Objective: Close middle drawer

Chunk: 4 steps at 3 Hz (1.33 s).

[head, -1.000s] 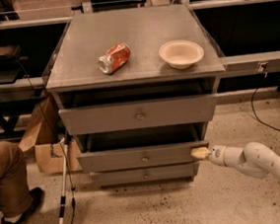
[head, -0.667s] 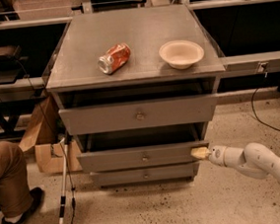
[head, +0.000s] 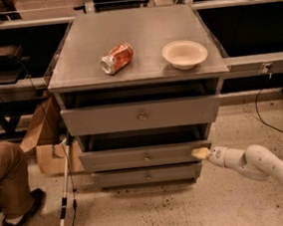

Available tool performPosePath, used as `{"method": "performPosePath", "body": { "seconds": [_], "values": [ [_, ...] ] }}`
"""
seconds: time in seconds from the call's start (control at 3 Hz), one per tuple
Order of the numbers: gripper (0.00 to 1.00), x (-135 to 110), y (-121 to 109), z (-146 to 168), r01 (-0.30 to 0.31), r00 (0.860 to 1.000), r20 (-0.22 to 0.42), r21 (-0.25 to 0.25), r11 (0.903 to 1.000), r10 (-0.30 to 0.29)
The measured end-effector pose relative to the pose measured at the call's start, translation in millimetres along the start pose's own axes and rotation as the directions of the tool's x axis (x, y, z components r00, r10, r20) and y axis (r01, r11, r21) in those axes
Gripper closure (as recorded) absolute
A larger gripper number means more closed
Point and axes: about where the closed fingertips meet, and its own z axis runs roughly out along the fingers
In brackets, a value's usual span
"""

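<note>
**Gripper at the Right End of the Middle Drawer Front**

The middle drawer (head: pixel 136 157) is sitting in the grey cabinet (head: pixel 78 81), between the top drawer (head: pixel 112 119) and the bottom drawer (head: pixel 123 178). Its front panel is standing forward of the bottom drawer's front, and a dark gap is showing above it, so it is standing partly open. Its small round knob is showing at the centre of the panel.

The gripper (head: pixel 201 153) is reaching in from the right, level with the middle drawer's front panel. Its pale yellow tip is meeting the right end of that panel. The gripper is closed. The white arm (head: pixel 266 165) is stretching away behind it toward the lower right, above the speckled floor (head: pixel 156 213).

On the cabinet top, a crushed red can (head: pixel 117 59) is lying on its side at left of centre. A pale bowl (head: pixel 185 54) is standing upright to the right of it, well apart from the can.

To the left of the cabinet, a cardboard box (head: pixel 46 139) is leaning near its side. A thin white stick (head: pixel 63 197) is slanting down to the floor in front of the box. A person's leg (head: pixel 7 173) in brown trousers is showing at the left edge.
</note>
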Motion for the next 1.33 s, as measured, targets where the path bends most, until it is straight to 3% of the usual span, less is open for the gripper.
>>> {"method": "performPosePath", "body": {
  "seconds": [1.33],
  "values": [
    [1.00,-32.6,13.9,22.3,-0.008,0.993,0.120,-0.046,0.9989,0.013]
  ]
}}
